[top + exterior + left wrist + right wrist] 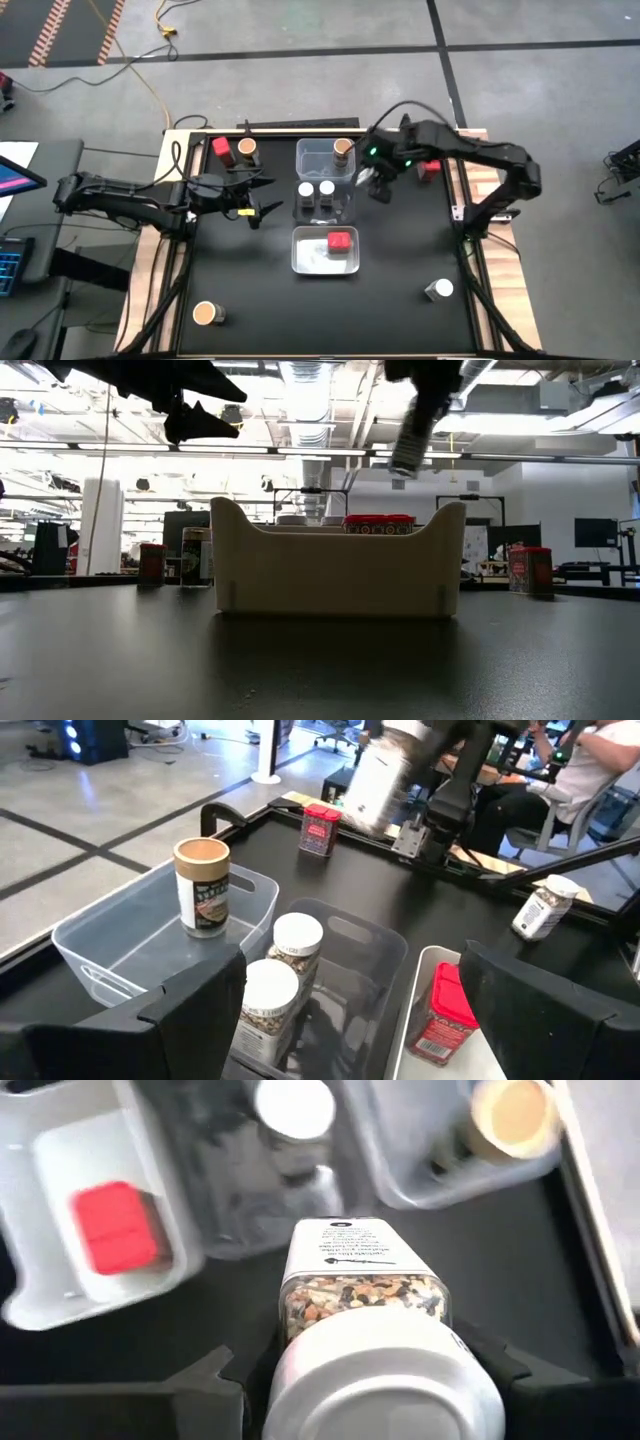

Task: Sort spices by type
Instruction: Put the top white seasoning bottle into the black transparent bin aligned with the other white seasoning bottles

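Right arm bent in over the counter [400, 260], right hand [374, 184] clamped on a white-capped jar [362, 1330], held in the air beside the middle bin [345, 200]. The jar has clear walls, a mixed coarse seasoning inside and a round glossy cap.

Left arm folded back, left hand [262, 198] hovering near the bins with fingers spread and nothing in them.

The middle bin holds two white-capped jars [315, 189]; the far bin holds a tan-topped jar [342, 148]; the near bin holds a red square-topped jar [339, 242].

left pincer [262, 198]: spread, hovering, arm folded back | right pincer [372, 182]: clamped, raised, arm bent
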Controlling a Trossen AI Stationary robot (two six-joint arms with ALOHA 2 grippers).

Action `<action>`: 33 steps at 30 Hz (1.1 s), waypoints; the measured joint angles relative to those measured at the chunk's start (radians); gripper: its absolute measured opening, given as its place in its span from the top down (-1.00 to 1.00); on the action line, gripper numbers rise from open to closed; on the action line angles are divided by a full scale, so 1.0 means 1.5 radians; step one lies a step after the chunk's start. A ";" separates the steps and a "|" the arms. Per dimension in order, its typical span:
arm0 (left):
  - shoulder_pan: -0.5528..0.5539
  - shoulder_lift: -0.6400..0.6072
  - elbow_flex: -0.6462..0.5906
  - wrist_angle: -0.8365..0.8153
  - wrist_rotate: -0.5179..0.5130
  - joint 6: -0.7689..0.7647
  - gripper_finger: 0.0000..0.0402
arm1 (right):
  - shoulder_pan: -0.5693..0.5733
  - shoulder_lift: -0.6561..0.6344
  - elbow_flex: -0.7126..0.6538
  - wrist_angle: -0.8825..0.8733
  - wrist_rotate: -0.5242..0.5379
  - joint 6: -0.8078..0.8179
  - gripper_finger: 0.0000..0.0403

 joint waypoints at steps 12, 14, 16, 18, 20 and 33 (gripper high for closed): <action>0.000 0.000 0.000 0.000 0.000 0.003 -0.75 | 0.054 0.166 0.058 0.018 -0.001 -0.051 -0.09; 0.000 0.000 0.000 0.000 0.000 0.003 -0.75 | 0.049 0.189 0.058 0.035 -0.001 -0.061 -0.09; 0.000 0.000 0.000 -0.001 0.000 0.004 -0.75 | 0.045 0.210 0.058 0.046 -0.001 -0.064 -0.09; 0.000 0.000 0.000 -0.001 0.000 0.004 -0.75 | 0.045 0.229 0.058 0.052 0.000 -0.070 -0.09; 0.000 0.000 0.000 -0.002 0.000 0.004 -0.75 | 0.044 0.247 0.059 0.052 0.002 -0.082 -0.09; 0.000 0.000 0.000 -0.002 0.001 0.004 -0.75 | 0.020 0.332 0.059 0.091 0.018 -0.121 -0.09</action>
